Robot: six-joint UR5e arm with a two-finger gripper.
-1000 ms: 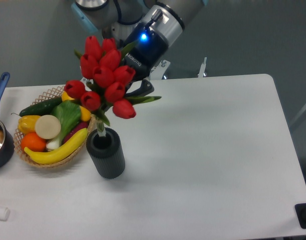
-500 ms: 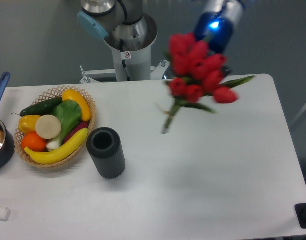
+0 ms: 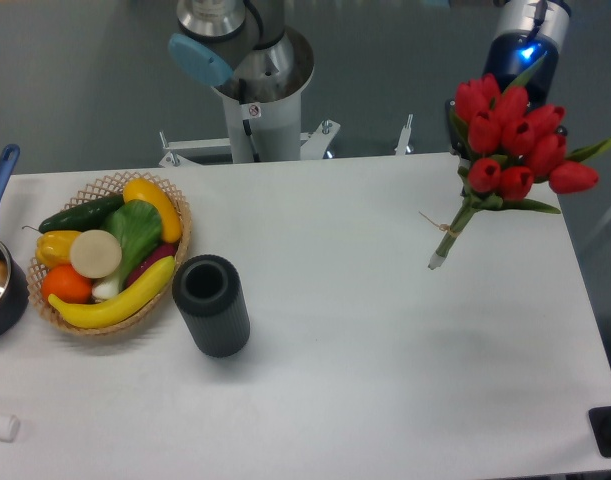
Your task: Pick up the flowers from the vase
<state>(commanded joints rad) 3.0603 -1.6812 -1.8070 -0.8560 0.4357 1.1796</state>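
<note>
The end effector (image 3: pixel 490 150) sits behind the tulip heads at upper right; its fingers are hidden, so the grip cannot be made out, though the flowers (image 3: pixel 513 150) hang aloft from it, stems tilting down-left, clear of the counter (image 3: pixel 385 380). The vase (image 3: pixel 211 305) stands hollow, well apart, beside the fruit basket (image 3: pixel 105 255). Judging by this, the lift is essentially complete; carrying steadily and keeping the stems upright should prevent slipping.

The gripper (image 3: pixel 485 125) sits behind the flowers (image 3: pixel 515 150), so its jaws are hidden and their state cannot be told. The arm is cut off by the top edge. The pan (image 3: pixel 0 275) is cut by the left edge.
</note>
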